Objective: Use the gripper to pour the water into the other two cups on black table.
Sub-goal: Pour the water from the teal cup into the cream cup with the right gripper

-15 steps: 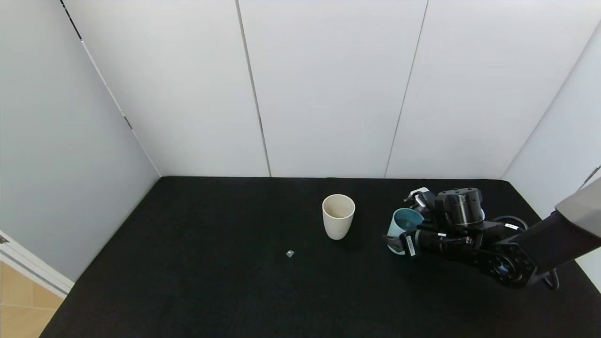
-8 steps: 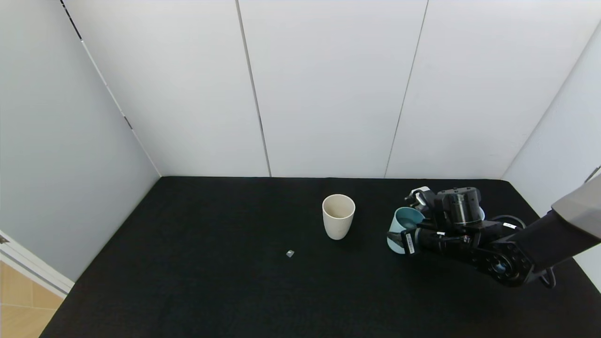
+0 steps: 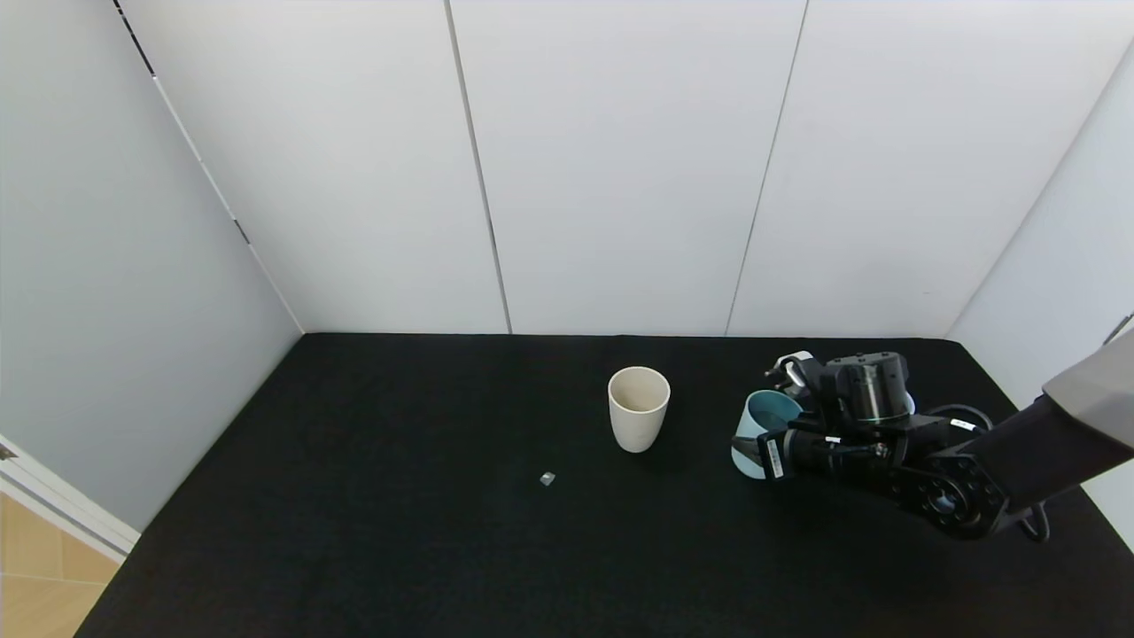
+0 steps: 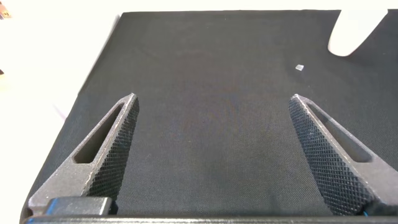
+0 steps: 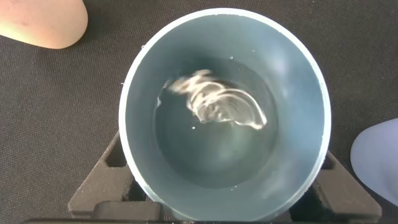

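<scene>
My right gripper (image 3: 760,447) is shut on the teal cup (image 3: 764,424) at the right of the black table (image 3: 399,496) and holds it slightly tilted. In the right wrist view the gripper (image 5: 224,190) clasps the teal cup (image 5: 292,180) from both sides, and rippling water (image 5: 217,124) lies inside. The beige cup (image 3: 638,408) stands upright to its left, apart; its side shows in the right wrist view (image 5: 43,25). The periwinkle cup (image 5: 379,162) is close by on the other side, mostly hidden behind the arm in the head view. My left gripper (image 4: 212,99) is open and empty over the table.
A small grey bit (image 3: 547,478) lies on the table in front of the beige cup and also shows in the left wrist view (image 4: 300,67). White walls (image 3: 620,177) close the table's back and sides. The table's left edge (image 3: 190,478) is far from the cups.
My right gripper with the teal cup has shifted very slightly. The beige cup has not moved.
</scene>
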Tool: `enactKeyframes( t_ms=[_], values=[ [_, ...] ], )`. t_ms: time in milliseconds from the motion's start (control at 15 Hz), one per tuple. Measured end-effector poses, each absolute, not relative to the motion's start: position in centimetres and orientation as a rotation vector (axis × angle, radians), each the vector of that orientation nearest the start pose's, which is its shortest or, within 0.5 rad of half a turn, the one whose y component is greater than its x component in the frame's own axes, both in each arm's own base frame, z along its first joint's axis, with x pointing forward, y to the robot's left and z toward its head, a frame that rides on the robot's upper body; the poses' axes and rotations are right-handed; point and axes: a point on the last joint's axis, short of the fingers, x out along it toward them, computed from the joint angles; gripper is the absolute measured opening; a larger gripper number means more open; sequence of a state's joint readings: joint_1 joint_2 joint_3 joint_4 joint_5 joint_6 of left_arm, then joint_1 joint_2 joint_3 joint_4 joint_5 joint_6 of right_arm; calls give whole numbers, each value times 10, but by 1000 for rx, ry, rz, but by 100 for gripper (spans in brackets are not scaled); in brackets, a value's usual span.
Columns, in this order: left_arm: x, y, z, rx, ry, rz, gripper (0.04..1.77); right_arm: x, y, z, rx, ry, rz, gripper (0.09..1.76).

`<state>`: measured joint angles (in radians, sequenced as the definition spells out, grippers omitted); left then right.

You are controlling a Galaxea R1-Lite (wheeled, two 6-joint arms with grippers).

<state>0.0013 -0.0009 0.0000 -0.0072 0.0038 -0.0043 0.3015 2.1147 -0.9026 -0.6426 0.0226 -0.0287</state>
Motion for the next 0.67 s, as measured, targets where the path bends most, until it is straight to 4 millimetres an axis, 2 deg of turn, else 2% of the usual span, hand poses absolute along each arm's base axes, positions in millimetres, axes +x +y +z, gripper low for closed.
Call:
enactKeyframes(
  t_ms=[267, 667],
  values=[
    [-23, 0, 76, -4, -8, 5, 172, 354, 111, 71, -104, 550, 324, 121],
    [-23, 0, 76, -4, -9, 5, 172, 347, 115, 91, -91, 533, 336, 120]
  ],
)
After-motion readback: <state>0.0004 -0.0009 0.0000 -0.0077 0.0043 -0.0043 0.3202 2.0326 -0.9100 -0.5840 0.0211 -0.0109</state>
